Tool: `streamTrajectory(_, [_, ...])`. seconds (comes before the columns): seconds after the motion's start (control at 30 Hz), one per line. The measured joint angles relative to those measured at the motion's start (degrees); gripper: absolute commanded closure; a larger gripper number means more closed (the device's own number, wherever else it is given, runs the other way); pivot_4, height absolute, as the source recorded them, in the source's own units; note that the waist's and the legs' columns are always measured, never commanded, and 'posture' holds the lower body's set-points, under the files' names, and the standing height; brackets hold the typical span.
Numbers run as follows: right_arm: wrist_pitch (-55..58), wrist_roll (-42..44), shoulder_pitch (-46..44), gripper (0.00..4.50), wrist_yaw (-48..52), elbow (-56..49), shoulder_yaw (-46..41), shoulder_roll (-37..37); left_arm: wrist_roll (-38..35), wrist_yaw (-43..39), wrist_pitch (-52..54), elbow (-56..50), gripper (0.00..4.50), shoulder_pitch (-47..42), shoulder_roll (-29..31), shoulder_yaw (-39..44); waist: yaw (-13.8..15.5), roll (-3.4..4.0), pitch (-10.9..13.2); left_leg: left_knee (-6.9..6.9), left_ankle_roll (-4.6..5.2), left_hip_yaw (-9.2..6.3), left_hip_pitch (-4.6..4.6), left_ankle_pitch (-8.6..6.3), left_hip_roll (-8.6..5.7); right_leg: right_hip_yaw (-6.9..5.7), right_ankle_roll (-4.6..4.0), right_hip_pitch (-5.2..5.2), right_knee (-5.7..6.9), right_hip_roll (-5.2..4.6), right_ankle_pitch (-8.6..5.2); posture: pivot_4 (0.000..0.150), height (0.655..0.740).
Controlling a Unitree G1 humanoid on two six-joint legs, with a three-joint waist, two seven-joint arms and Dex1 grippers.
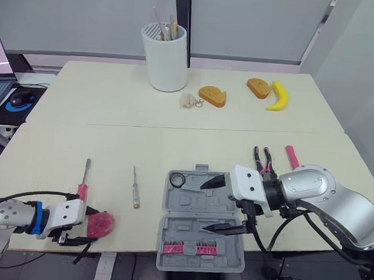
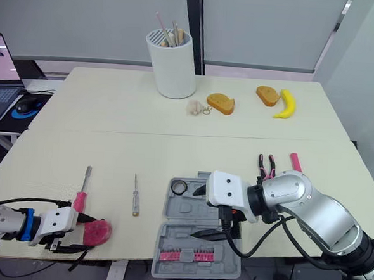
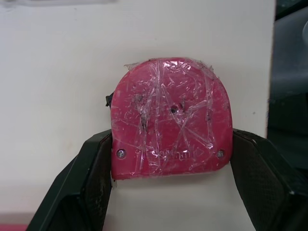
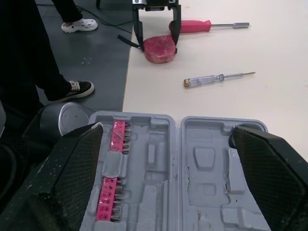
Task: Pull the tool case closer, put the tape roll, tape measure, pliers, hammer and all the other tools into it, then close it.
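The cream rectangular table (image 1: 176,114) carries the grey moulded-plastic tool case (image 1: 187,235), lying open at its near edge. The right gripper (image 1: 203,206) hovers over the case's far half, its fingers spread wide and holding nothing. At the table's near left corner the left gripper (image 1: 93,226) grasps the red, dome-shaped plastic tape measure (image 3: 171,115); its black fingers (image 3: 91,173) press on the two lower corners while the tape measure rests on the tabletop. Raised lettering on its face, under crinkled clear tape, cannot be read. A black tape roll (image 1: 177,179) sits in the case's far left corner, and a pink strip of bits (image 1: 190,248) lines the near half.
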Motion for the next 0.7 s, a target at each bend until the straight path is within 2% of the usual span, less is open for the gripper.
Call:
streamTrajectory(0.2, [0.38,0.80,7.66,0.00,-1.07,-2.46,-5.98,-3.90,-8.44,-0.22,13.97,-20.75,1.36,2.65,4.03,5.64,0.85,-0.02,-0.01,0.05,-0.01,-0.06,0.02,0.01,-0.02,-0.03,0.00,0.10,-0.01,-0.02,0.00,0.150,0.7303])
streamTrajectory(0.3, [1.15,1.77,10.97,0.00,-2.13,-4.08,-8.07,-4.71,-10.20,1.57,19.50,-27.70,1.36,1.88,3.92,5.62,0.80,-0.01,-0.02,0.05,-0.01,-0.01,0.05,0.01,-0.03,0.01,0.00,0.12,0.00,0.02,0.00,0.150,0.7303])
streamTrajectory(0.47, [2.76,3.34,15.75,0.00,-4.78,-6.37,-11.81,-5.28,-11.07,4.40,25.81,-35.66,1.36,-0.42,1.39,3.60,0.37,0.00,-0.01,0.03,-0.01,-0.03,0.05,0.01,-0.02,0.03,0.01,0.10,0.01,0.10,-0.01,0.150,0.7303])
streamTrajectory(0.7, [6.77,9.16,20.01,0.00,-8.38,-7.95,-17.46,-4.76,-9.70,6.13,27.57,-38.65,1.36,-0.83,-1.85,0.44,0.31,-0.01,-0.02,0.07,-0.01,-0.04,0.06,0.02,-0.03,0.07,0.01,0.15,0.02,0.13,0.00,0.150,0.7303])
